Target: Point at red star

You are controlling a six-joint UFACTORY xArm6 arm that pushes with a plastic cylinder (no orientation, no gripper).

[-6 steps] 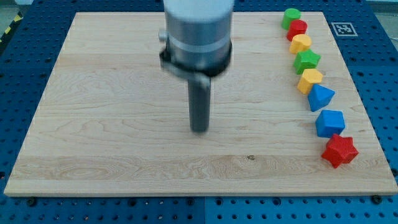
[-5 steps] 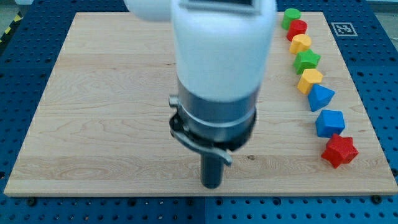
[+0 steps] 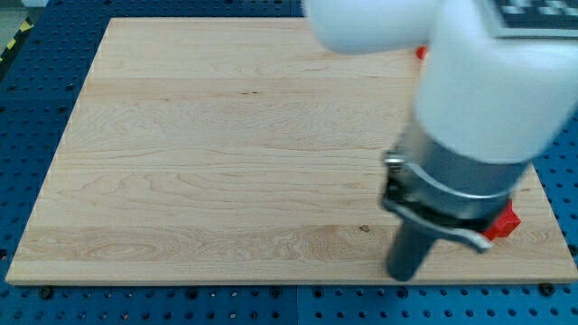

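Note:
My tip [image 3: 404,275] rests on the wooden board [image 3: 181,153] near its bottom edge, right of centre. The red star [image 3: 504,222] shows only as a small red sliver at the view's right, just past the arm's body and right of my tip, a short way apart. The arm's white and grey body [image 3: 479,126] covers the right side of the board and hides the column of blocks there. A tiny red scrap [image 3: 421,52] of another block peeks out near the view's top.
A blue perforated table [image 3: 27,108] surrounds the board on all sides. The board's bottom edge lies just below my tip.
My tip has moved to the view's right along the board's bottom edge, toward the red star. The arm's body now hides the block column that showed before.

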